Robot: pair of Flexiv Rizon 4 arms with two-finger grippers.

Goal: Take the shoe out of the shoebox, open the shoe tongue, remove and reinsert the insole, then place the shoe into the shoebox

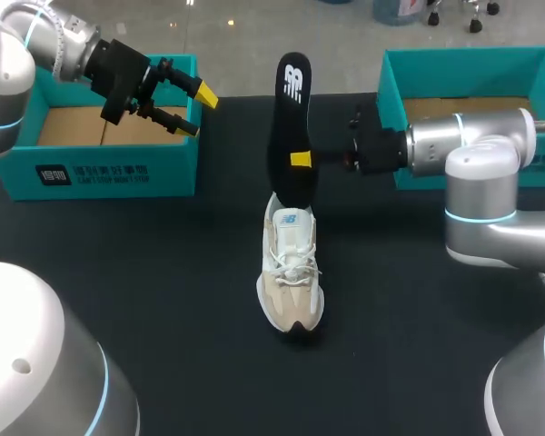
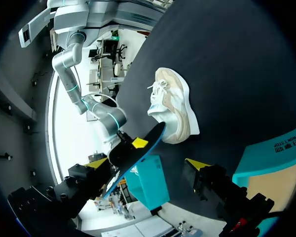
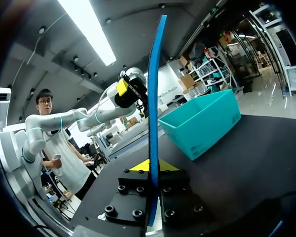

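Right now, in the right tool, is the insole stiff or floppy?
Probably fairly stiff: the insole stands straight in the right tool without drooping. Likely light: it looks thin edge-on. It may bend when pressed into the shoe.

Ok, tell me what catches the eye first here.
The black insole stands out most: the right gripper, shut on it, holds it upright mid-table, its lower end at the heel of the white and beige shoe on the black table. The left gripper hangs open and empty beside the left teal shoebox.
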